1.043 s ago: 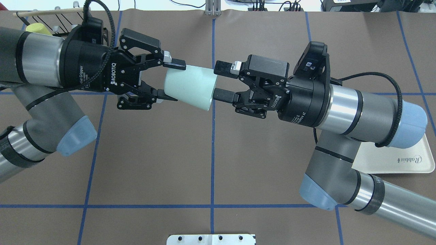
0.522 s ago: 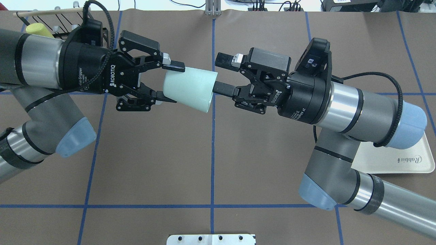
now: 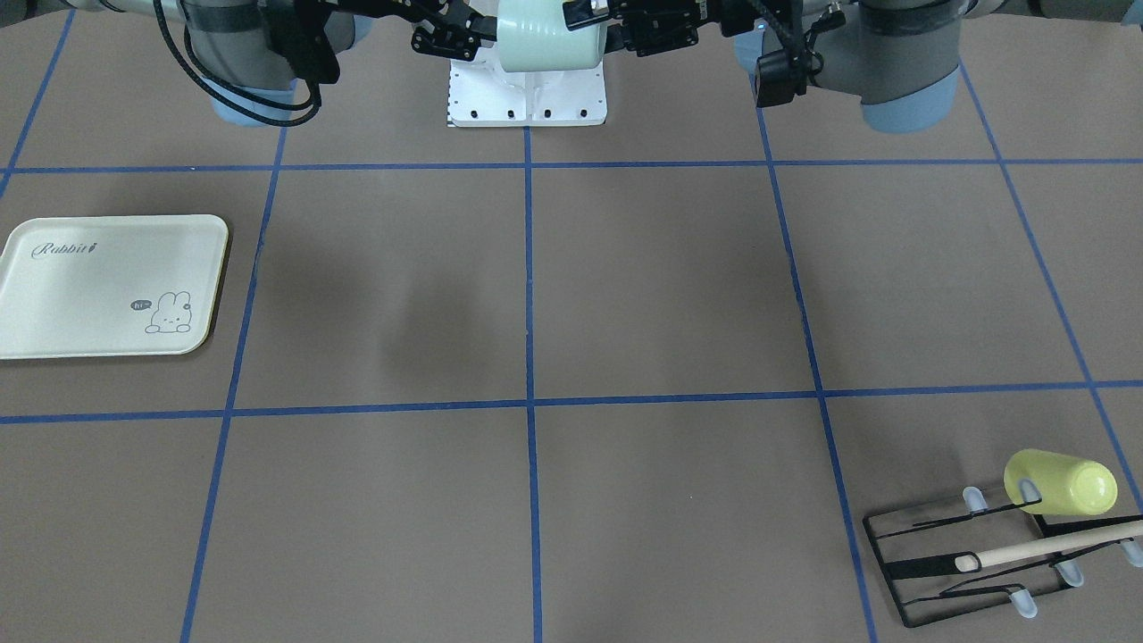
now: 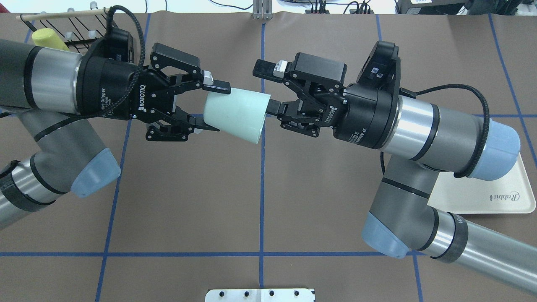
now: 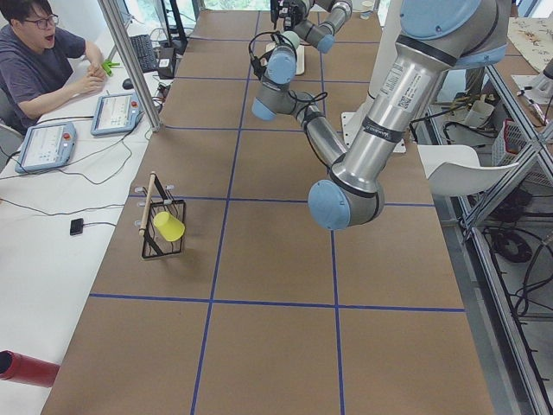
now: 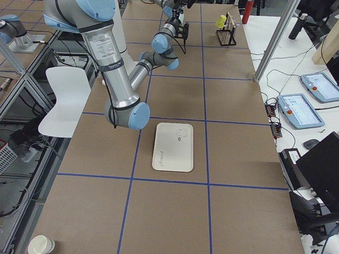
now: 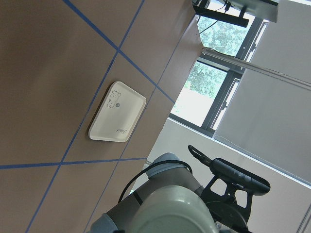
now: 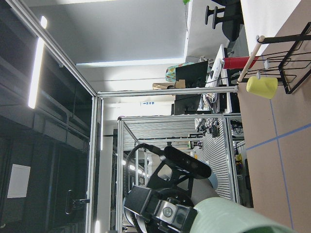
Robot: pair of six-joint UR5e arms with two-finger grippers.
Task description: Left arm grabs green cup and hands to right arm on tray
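The green cup (image 4: 237, 113) lies on its side in the air over the table's middle, rim toward the right arm. My left gripper (image 4: 215, 107) is shut on the cup's narrow base end, one finger on either side. My right gripper (image 4: 267, 88) is open. Its near finger is at the cup's rim and its far finger is clear of the cup. In the front-facing view the cup (image 3: 545, 36) hangs at the top edge between both grippers. The tray (image 4: 495, 197) lies flat under the right arm's elbow and bears nothing (image 3: 107, 286).
A yellow-green cup (image 3: 1058, 482) hangs on a black wire rack (image 3: 964, 563) with a wooden rod at the table's far left corner, behind the left arm (image 4: 44, 37). A white base plate (image 4: 260, 295) sits at the near edge. An operator (image 5: 43, 52) sits beside the table.
The right gripper has moved left toward the cup and its jaws stand a little narrower, the near finger now at the rim. The left gripper still holds the cup, barely shifted.
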